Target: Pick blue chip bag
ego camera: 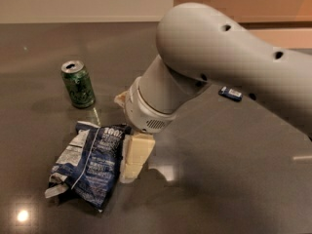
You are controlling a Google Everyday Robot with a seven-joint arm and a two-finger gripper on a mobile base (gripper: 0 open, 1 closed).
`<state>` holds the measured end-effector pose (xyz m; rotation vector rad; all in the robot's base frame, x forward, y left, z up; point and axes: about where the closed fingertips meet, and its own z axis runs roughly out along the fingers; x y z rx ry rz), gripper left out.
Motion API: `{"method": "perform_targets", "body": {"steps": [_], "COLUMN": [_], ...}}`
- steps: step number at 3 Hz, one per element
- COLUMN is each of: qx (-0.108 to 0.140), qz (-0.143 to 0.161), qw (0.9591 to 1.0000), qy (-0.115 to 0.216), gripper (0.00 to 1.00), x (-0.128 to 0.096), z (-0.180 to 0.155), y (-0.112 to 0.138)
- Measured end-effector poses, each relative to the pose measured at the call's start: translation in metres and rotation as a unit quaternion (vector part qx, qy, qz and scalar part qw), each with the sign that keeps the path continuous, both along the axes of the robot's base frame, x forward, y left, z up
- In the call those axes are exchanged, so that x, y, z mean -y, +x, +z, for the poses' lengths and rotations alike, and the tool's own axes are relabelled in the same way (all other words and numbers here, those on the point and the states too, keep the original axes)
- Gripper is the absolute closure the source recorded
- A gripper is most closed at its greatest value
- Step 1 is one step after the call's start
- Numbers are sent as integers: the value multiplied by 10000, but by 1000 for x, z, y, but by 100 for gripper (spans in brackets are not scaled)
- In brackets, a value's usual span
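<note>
The blue chip bag (90, 162) lies crumpled on the dark table at the lower left, navy foil with white print and silvery edges. My gripper (125, 139) hangs from the big grey arm (219, 57) right at the bag's right edge. It is open. One cream finger (135, 155) points down and touches or nearly touches the bag's right side. The other finger (121, 98) shows only as a stub behind the wrist, above the bag's top. Nothing is held.
A green soda can (78, 84) stands upright just beyond the bag at the left. A small flat blue packet (230, 93) with a white label lies at the right, behind the arm. The glossy dark table (234, 179) carries everything.
</note>
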<state>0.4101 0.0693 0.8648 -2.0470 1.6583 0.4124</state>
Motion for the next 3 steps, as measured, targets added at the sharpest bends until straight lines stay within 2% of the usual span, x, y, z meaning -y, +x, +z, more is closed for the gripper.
{"method": "perform_targets", "body": {"steps": [1,2,3], "qx": [-70,-112,-152], "qz": [293,458,484], "qw": [9995,9985,9980], "qy": [-129,-287,-368], "gripper": [0,17,39], "x": [-26,-38,-38], "z": [-14,-24,-24], "y": [-5,-1,4]}}
